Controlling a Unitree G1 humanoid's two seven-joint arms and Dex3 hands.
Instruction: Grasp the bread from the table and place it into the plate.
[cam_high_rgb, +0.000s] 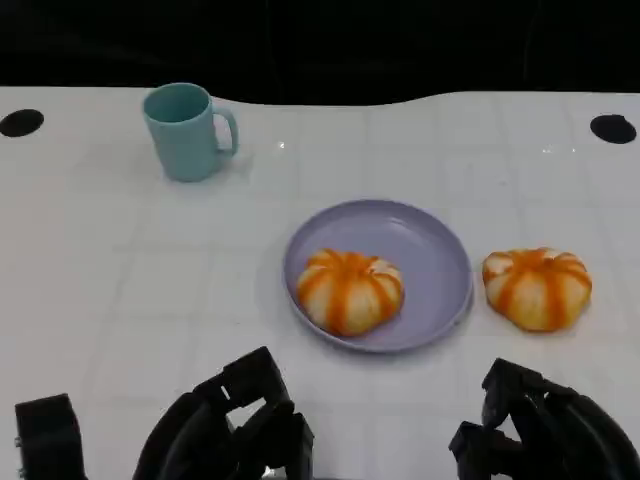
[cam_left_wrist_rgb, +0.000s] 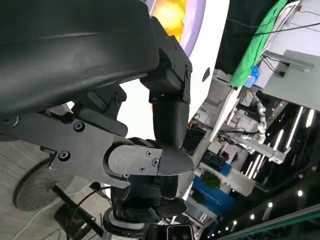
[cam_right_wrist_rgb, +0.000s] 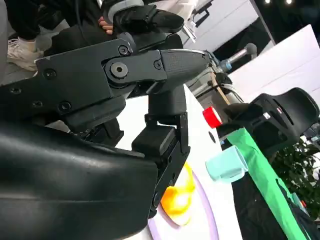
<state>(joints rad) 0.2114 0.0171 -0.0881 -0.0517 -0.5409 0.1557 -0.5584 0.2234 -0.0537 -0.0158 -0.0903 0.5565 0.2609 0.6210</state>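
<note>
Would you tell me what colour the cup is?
The cup is teal, clearest in the head view.

Both hands are matte black: the left hand (cam_high_rgb: 225, 425) and right hand (cam_high_rgb: 540, 430) are built of blocky, angular segments. The wrist views show a smooth rounded shell, flat plates fastened with small round screws, and thick squared fingers (cam_left_wrist_rgb: 167, 125)
</note>
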